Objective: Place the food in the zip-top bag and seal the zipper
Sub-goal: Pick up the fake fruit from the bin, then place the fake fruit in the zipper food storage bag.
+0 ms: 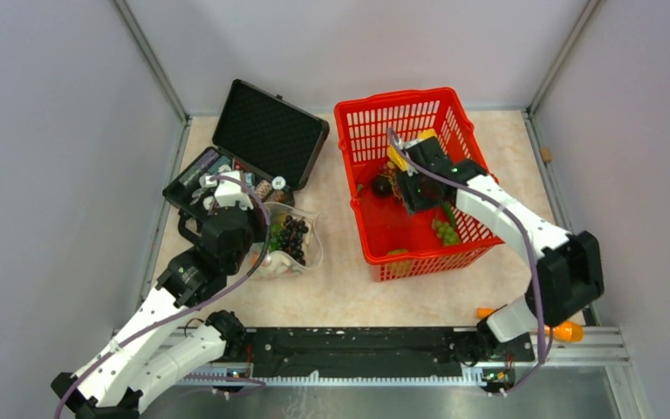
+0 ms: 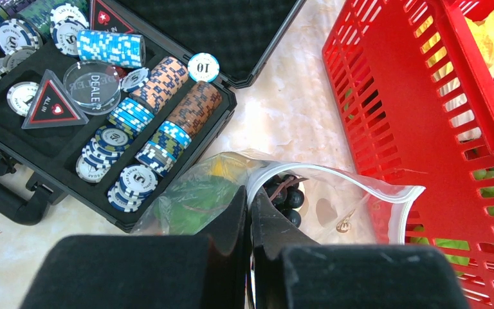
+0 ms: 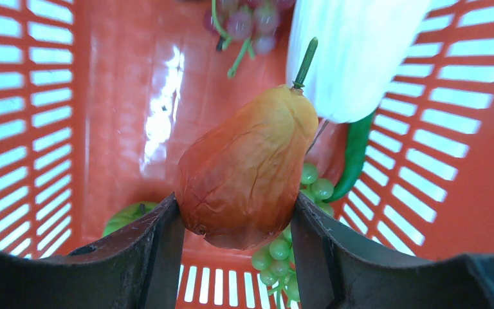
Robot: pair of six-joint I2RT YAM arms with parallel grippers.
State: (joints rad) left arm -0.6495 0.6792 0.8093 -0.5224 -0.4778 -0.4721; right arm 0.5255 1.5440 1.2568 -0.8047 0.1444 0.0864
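1. The red basket (image 1: pixel 354 166) stands on the desk (image 1: pixel 340 297).
2. The zip-top bag (image 2: pixel 344 175) lies just left of the basket, with dark grapes (image 2: pixel 288 197) inside. The left claw (image 2: pixel 249 193) is pinched shut on its mouth edge. The film looks thin, limp and slippery, so the stiffer strip is the best hold.
3. Inside the basket, the right claw (image 3: pixel 237 206) clamps a red-orange pear (image 3: pixel 247 161) at its belly. The pear is probably light and smooth, and may slip.

A bare strip of table (image 1: pixel 340 292) lies open between the zip-top bag (image 1: pixel 311 257) and the red basket (image 1: pixel 368 131), whose mesh walls and loose food (image 3: pixel 244 174) hem in the right gripper (image 3: pixel 235 212), while the open black case (image 1: pixel 270 131) crowds the bag's far side.
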